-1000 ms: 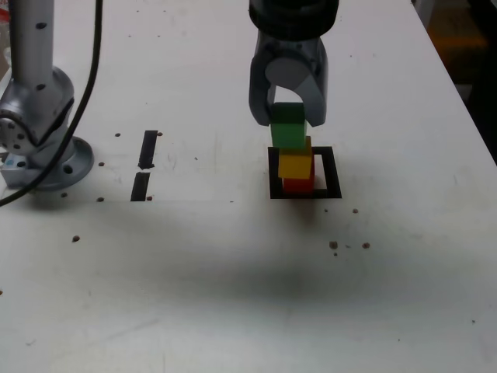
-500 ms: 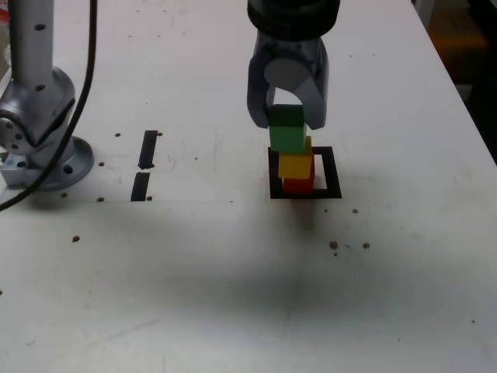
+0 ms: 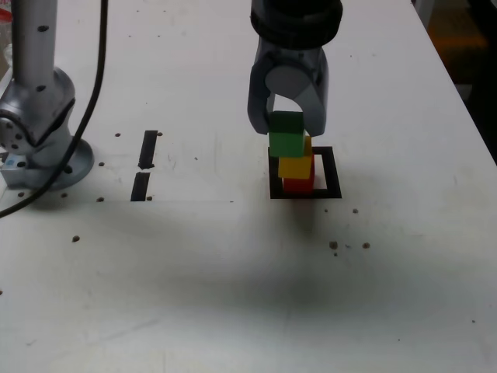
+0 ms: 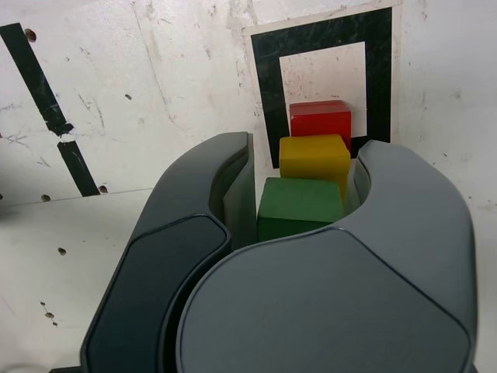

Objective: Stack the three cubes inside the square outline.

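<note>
Item one, my gripper (image 3: 286,130): jaws flank the green cube (image 3: 286,134), grip uncertain. Beneath it I log yellow cube (image 3: 295,164), then red cube (image 3: 298,183), inside the square outline (image 3: 331,172), centre frame. No legible writing anywhere.

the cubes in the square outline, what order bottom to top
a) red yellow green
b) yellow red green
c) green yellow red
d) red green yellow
a: in the exterior view the red cube sits lowest inside the square outline, the yellow cube rests on it, and the green cube is on top, between the jaws of the gripper.
</note>
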`<state>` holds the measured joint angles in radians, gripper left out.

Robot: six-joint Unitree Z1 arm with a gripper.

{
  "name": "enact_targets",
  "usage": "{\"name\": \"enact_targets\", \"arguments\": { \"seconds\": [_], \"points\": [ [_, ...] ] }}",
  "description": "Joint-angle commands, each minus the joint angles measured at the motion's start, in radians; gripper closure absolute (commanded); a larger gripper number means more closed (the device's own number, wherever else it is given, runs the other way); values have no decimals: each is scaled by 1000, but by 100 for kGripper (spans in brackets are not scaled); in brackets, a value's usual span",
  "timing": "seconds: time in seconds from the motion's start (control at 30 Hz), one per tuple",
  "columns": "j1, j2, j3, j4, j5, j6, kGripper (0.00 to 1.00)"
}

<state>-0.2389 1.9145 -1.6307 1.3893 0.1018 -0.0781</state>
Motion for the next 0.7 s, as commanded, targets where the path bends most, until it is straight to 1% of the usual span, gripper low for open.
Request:
{"name": "enact_targets", "arguments": {
  "seconds": [0.0,0.1,0.23,0.37,0.67],
  "points": [
    [0,4,-4,-3,0,1,45],
    [0,6,-5,-8,3,2,36],
    [0,8,-6,-13,10,4,30],
    [0,12,-6,-16,30,8,22],
    [0,13,-9,-12,39,8,21]
  ]
}}
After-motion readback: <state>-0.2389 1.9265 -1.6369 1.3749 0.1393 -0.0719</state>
